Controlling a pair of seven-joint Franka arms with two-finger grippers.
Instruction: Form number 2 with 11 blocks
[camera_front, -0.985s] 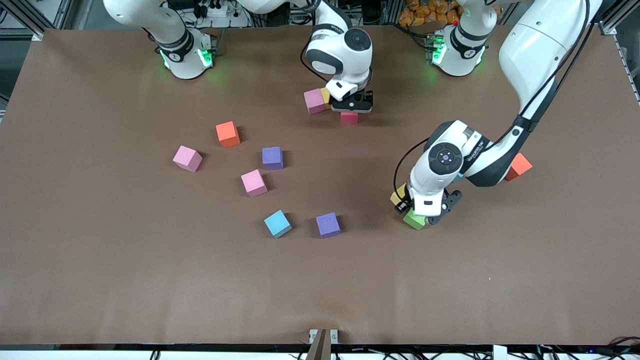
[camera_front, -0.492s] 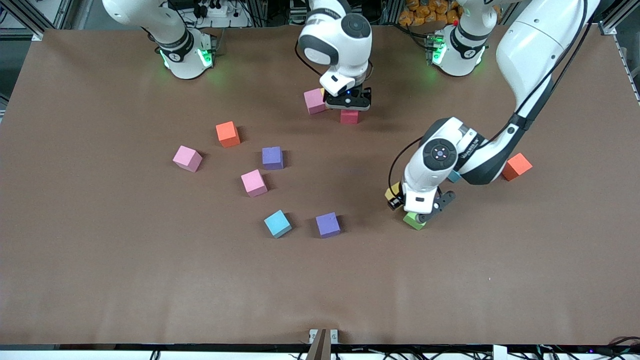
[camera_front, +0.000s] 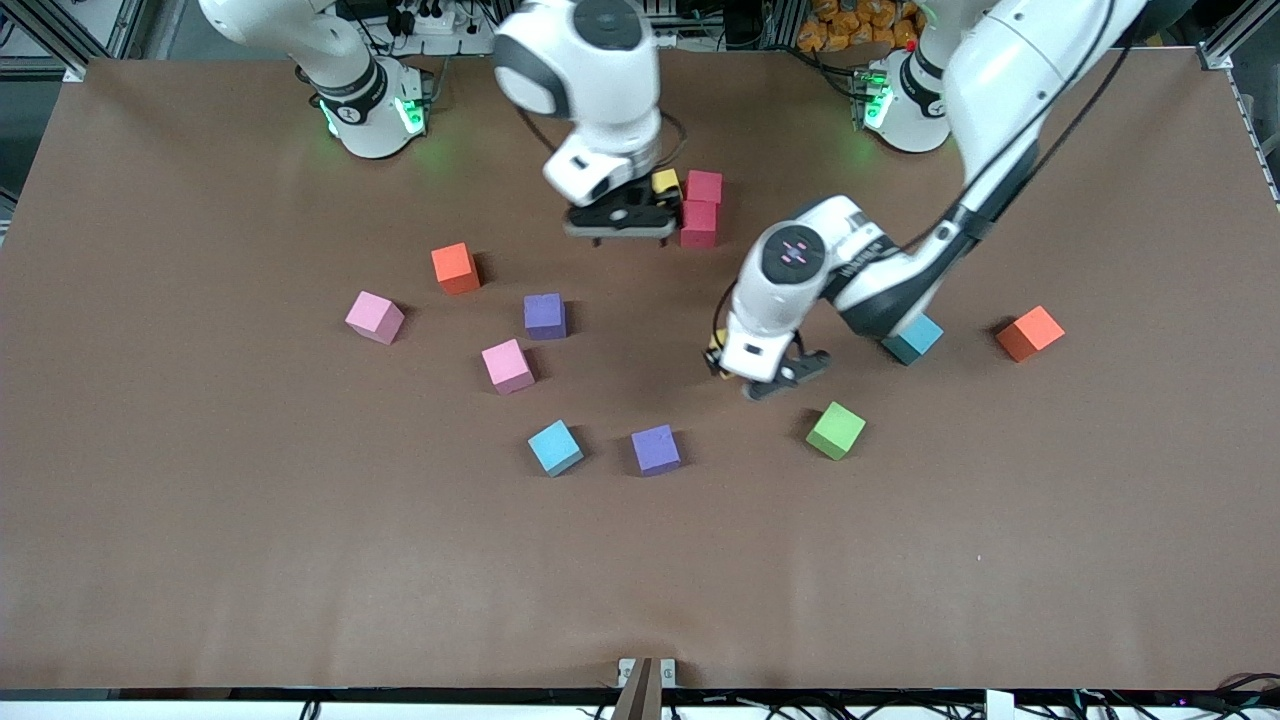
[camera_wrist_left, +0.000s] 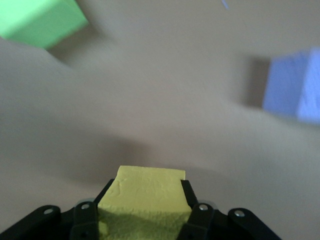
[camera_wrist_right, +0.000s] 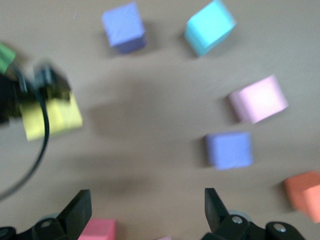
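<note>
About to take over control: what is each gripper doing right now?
Left gripper: shut on the yellow block, up over the table.
Right gripper: open, empty, over the started blocks near the bases.

The left claw (camera_front: 765, 375) hangs over the brown surface (camera_front: 200, 550), closed on a yellow block (camera_front: 716, 350) that barely shows at its fingers. A green block (camera_front: 836, 430) lies close by, nearer the front camera. The right claw (camera_front: 620, 222) hovers with fingers spread just beside two red blocks (camera_front: 700, 205) and another yellow block (camera_front: 665, 183). Scattered toward the right arm's end lie two pink blocks (camera_front: 507, 365), two purple blocks (camera_front: 655, 449) and a light blue block (camera_front: 555, 447).
</note>
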